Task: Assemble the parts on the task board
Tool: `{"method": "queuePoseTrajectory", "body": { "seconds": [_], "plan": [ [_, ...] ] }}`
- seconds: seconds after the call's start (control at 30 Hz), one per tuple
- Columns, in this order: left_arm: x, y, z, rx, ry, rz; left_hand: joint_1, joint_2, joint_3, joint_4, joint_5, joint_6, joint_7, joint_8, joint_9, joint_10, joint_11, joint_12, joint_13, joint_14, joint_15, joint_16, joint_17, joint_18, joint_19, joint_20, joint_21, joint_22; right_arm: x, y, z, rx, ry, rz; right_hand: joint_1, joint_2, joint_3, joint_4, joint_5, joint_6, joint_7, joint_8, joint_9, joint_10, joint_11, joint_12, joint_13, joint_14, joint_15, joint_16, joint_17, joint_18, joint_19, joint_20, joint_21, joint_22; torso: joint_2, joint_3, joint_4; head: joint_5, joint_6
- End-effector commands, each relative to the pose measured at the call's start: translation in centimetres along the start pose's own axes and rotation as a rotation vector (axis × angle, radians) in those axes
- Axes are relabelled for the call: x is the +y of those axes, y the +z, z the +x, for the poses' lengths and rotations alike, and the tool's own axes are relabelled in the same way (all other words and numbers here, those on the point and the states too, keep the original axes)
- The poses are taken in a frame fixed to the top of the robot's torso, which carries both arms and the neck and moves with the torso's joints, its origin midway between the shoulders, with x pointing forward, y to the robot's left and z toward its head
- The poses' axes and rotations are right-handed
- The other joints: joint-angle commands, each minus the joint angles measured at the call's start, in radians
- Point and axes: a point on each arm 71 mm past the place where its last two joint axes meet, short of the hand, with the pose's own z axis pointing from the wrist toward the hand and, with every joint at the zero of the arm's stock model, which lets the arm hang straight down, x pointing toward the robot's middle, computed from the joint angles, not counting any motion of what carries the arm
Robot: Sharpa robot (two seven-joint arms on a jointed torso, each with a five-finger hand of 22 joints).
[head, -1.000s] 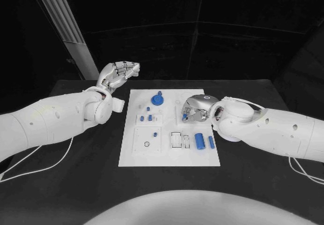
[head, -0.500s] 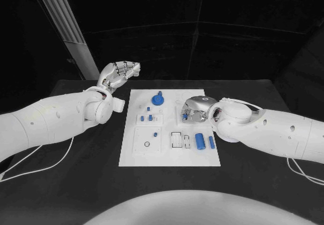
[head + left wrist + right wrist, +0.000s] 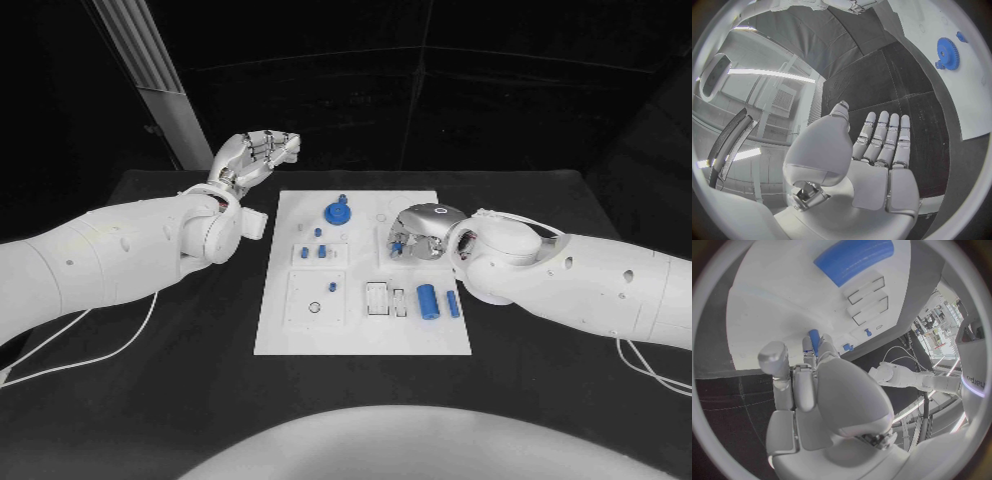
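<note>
One small blue peg (image 3: 813,340) is sitting pinched upright in the right hand (image 3: 418,232) over the white task board's (image 3: 361,335) right-edge middle, while the left hand (image 3: 254,152), open and empty, is hovering beyond the far-left corner.

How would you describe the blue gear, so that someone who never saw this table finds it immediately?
Start at the white task board in the middle of the black table. Look at its far edge, left of centre: the round blue toothed gear lies there. Its neighbours are small pegs and cylinders; it alone is a flat wheel with teeth.
</note>
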Motion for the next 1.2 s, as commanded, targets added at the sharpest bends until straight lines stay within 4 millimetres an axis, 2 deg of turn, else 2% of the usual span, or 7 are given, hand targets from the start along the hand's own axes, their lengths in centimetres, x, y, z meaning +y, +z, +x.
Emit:
{"method": "queuePoseTrajectory", "body": {
  "seconds": [0.03,0.2,0.37,0.63,0.9,1.07,1.2],
  "plan": [
    [-1.6,-0.2,-0.1,0.004,-0.006,0.213,0.006,0.001,-0.005,0.0,0.007,-0.004,0.081,0.003,-0.001,-0.006,0.002,0.003,-0.001,-0.008,0.0,0.004,-0.001,-0.018,0.006,0.0,-0.004,-0.001,0.1,-0.2,-0.5,-0.054,0.004,-0.021,0.007,-0.004,0.0,0.008,0.006,0.03,-0.008,0.002,0.01,0.009,0.001,-0.009,0.0,0.061,-0.004,0.004,0.002,0.002,0.001,-0.004,0.003,0.0,0.0,0.0001,-0.0003,0.001,0.0],
    [-1.6,-0.2,-0.2,0.001,-0.004,0.212,0.006,0.001,-0.005,0.0,0.007,-0.005,0.081,0.004,-0.001,-0.006,0.002,0.004,-0.001,-0.008,0.0,0.004,-0.001,-0.018,0.006,0.0,-0.004,-0.001,0.2,-0.7,-0.8,-0.087,0.015,-0.03,0.008,-0.008,-0.003,0.014,0.006,0.03,-0.004,-0.001,0.009,0.013,0.004,-0.017,0.0,0.061,-0.002,0.004,0.002,0.001,0.001,-0.003,0.003,0.0,0.0,-0.0002,-0.0016,0.002,0.0],
    [-1.5,-0.2,-0.2,0.002,-0.004,0.213,0.006,0.001,-0.005,0.0,0.007,-0.005,0.081,0.004,-0.001,-0.006,0.002,0.004,-0.001,-0.008,0.0,0.004,-0.002,-0.018,0.006,0.0,-0.004,-0.001,0.4,-1.5,-1.2,-0.111,0.03,-0.041,0.009,-0.009,-0.004,0.016,0.006,0.03,-0.003,-0.002,0.009,0.014,0.005,-0.021,-0.001,0.061,-0.002,0.004,0.003,0.0,0.003,-0.003,0.005,0.002,0.0,-0.0005,-0.0002,0.002,0.0],
    [-1.5,-0.1,-0.2,0.002,-0.004,0.212,0.006,0.001,-0.005,0.0,0.007,-0.005,0.081,0.004,-0.001,-0.006,0.002,0.004,-0.001,-0.008,0.0,0.004,-0.002,-0.018,0.006,0.0,-0.004,-0.001,1.2,-2.5,-2.8,-0.162,0.039,-0.074,0.013,-0.011,-0.004,0.018,0.006,0.029,0.0,-0.005,0.007,0.014,0.007,-0.031,-0.001,0.062,0.0,0.006,0.006,0.0,0.003,-0.002,0.004,0.001,0.0,-0.0008,-0.0001,0.005,0.0],
    [-1.5,0.0,0.0,0.004,-0.005,0.212,0.006,0.001,-0.005,0.0,0.007,-0.005,0.081,0.004,-0.001,-0.006,0.002,0.004,-0.001,-0.008,0.0,0.004,-0.002,-0.018,0.006,0.0,-0.004,-0.001,3.5,-2.6,-3.6,-0.199,0.057,-0.151,0.017,-0.011,-0.005,0.02,0.006,0.027,0.003,-0.009,0.006,0.014,0.009,-0.04,-0.001,0.062,0.001,0.006,0.005,0.0,0.004,-0.001,0.005,0.001,0.001,-0.0006,0.001,0.009,0.0],
    [-1.5,0.0,0.0,0.005,-0.006,0.213,0.006,0.001,-0.005,0.0,0.007,-0.005,0.081,0.004,-0.001,-0.006,0.002,0.004,-0.001,-0.008,0.0,0.004,-0.002,-0.018,0.006,0.0,-0.004,-0.001,5.8,-2.2,-3.8,-0.207,0.075,-0.224,0.021,-0.01,-0.003,0.02,0.006,0.026,0.005,-0.011,0.005,0.014,0.01,-0.046,-0.001,0.062,0.002,0.007,0.007,0.0,0.004,0.0,0.006,0.002,-0.001,-0.0012,0.0017,0.015,0.0],
    [-1.5,0.0,0.1,0.006,-0.007,0.213,0.006,0.001,-0.005,0.0,0.007,-0.005,0.081,0.004,-0.001,-0.006,0.002,0.004,-0.001,-0.008,0.0,0.004,-0.002,-0.018,0.006,0.0,-0.004,-0.001,7.6,-2.0,-3.8,-0.205,0.082,-0.279,0.024,-0.009,-0.002,0.019,0.006,0.026,0.006,-0.013,0.004,0.015,0.011,-0.05,0.0,0.062,0.003,0.008,0.008,0.0,0.004,0.0,0.005,0.002,0.0,-0.0008,0.0024,0.025,0.0]
  ]
}}
